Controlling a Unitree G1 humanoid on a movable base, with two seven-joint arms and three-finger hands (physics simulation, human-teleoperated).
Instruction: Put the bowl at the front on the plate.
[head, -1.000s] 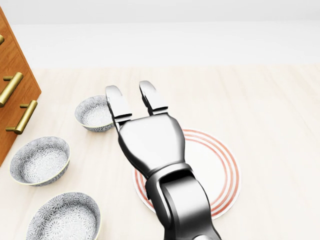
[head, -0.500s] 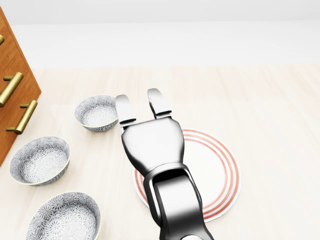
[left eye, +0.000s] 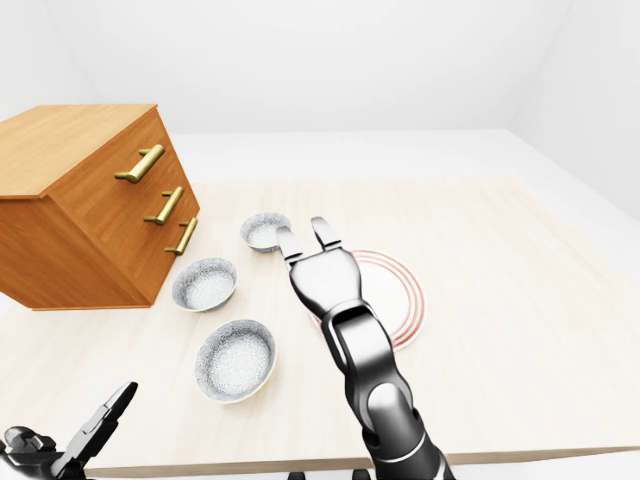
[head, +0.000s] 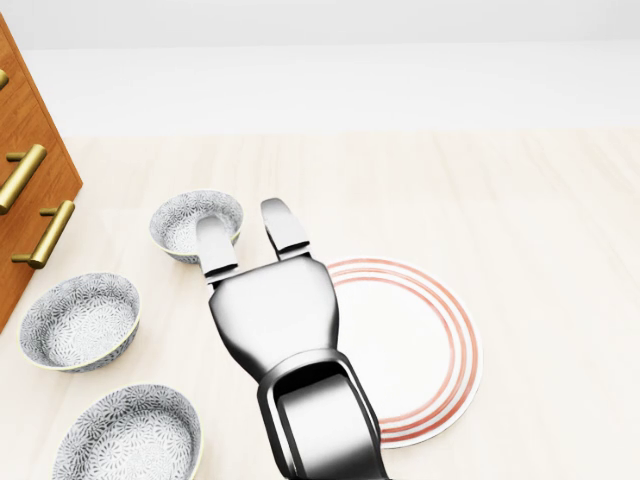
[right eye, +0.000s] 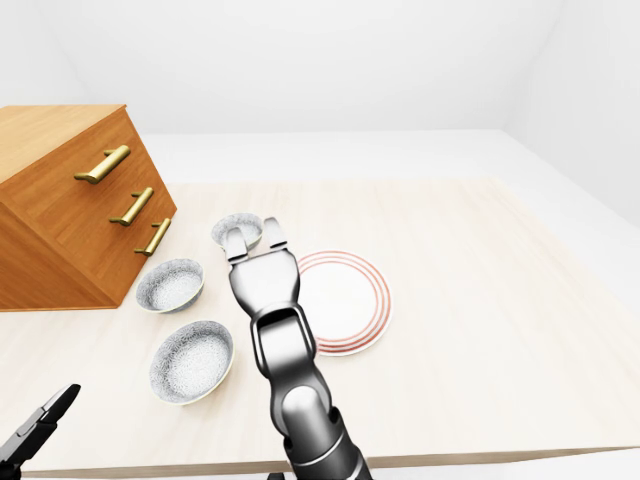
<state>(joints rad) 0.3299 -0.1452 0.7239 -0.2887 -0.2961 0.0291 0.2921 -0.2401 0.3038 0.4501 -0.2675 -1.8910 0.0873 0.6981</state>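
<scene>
Head view shows, at lower left, two patterned bowls not in use, then the right hand (head: 247, 235) in the middle with fingers apart, one finger over the rim of the farthest bowl (head: 190, 222) at upper left. It holds nothing. This bowl looks stiff, light, glazed and slippery; pinch the rim. The red-ringed plate (head: 430, 340) lies right of it. The left hand (left eye: 75, 440) shows little; I cannot tell its state.
</scene>
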